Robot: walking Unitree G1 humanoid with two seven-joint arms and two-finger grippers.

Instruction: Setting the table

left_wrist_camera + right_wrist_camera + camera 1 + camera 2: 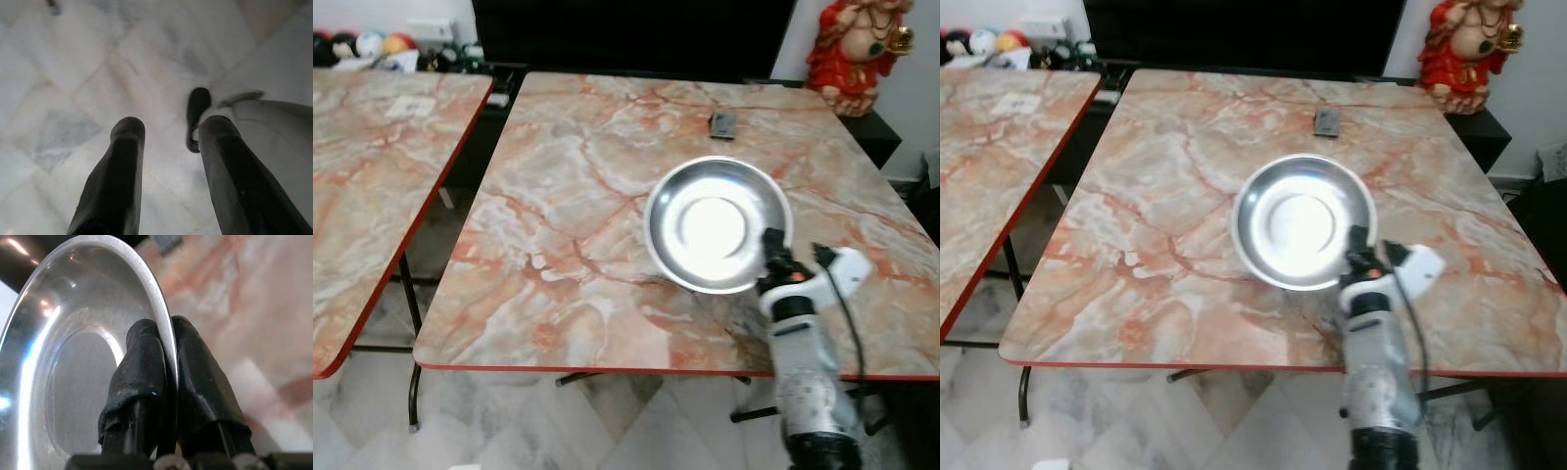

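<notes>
Above the marble table, near right part: a steel plate (718,224) pinched at its near right rim by the right gripper (771,247).
Table: marble-patterned top (1165,196) in pink and orange veins with a red edge, standing on thin dark legs over a pale marble floor (558,421).
Steel plate: round, shiny, with a flat centre and a raised rim; it is held above the tabletop.
Right gripper: its two black fingers (142,377) are closed narrowly on the plate's rim, one finger on the inside of the dish and one on the outside, the rim running between them.
Right arm: silver forearm (1376,382) reaching up from the near edge of the table, with a white wrist block and a black cable beside it.
Left gripper (168,161): hanging off the table above the floor tiles, its fingers spread well apart and holding nothing.
Small dark object (723,124): flat and rectangular, lying on the far part of the table, well apart from the plate; too small to name.
Red figurine (854,49): standing on a dark stand beyond the table's far right corner.
Second table (372,166): same marble top, to the left, with a gap between the two.
Far left background: a row of small coloured objects (362,47), blurred.
</notes>
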